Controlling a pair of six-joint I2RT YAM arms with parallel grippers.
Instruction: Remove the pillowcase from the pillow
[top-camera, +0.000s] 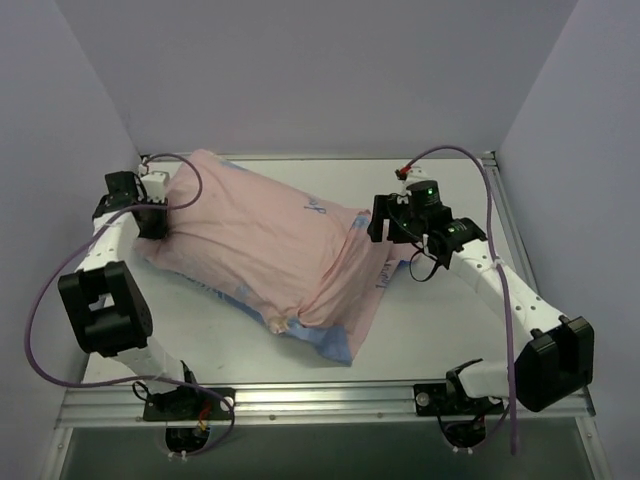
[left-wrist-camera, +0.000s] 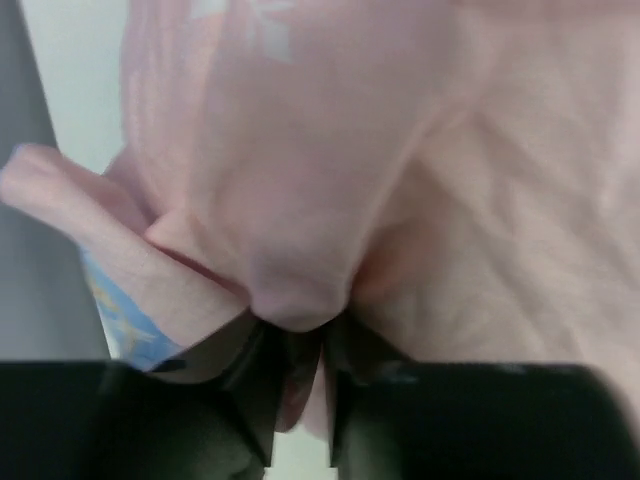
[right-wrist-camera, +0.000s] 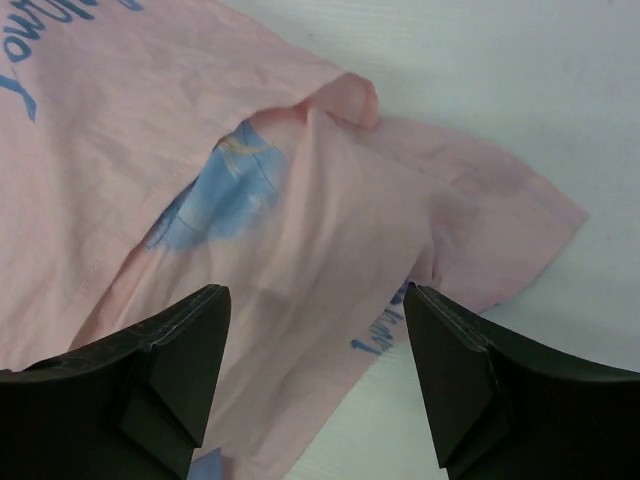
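Observation:
The pillowcase (top-camera: 260, 240) lies diagonally across the table, pale pink side out, with blue print showing at its near edge. It bulges over the pillow, which is hidden inside it. My left gripper (top-camera: 152, 215) is at the far left end of the bundle and is shut on a fold of the pillowcase (left-wrist-camera: 300, 290), with pink fabric pinched between its fingers (left-wrist-camera: 255, 390). My right gripper (top-camera: 385, 230) is open and empty. It hovers over the loose flat flap of the pillowcase (right-wrist-camera: 330, 230) at the right end, with its fingertips (right-wrist-camera: 205, 320) spread on either side of the flap's edge.
The white table (top-camera: 440, 330) has lavender walls at the back and on both sides. A metal rail (top-camera: 330, 400) runs along the near edge between the arm bases. Purple cables (top-camera: 40, 300) loop beside each arm.

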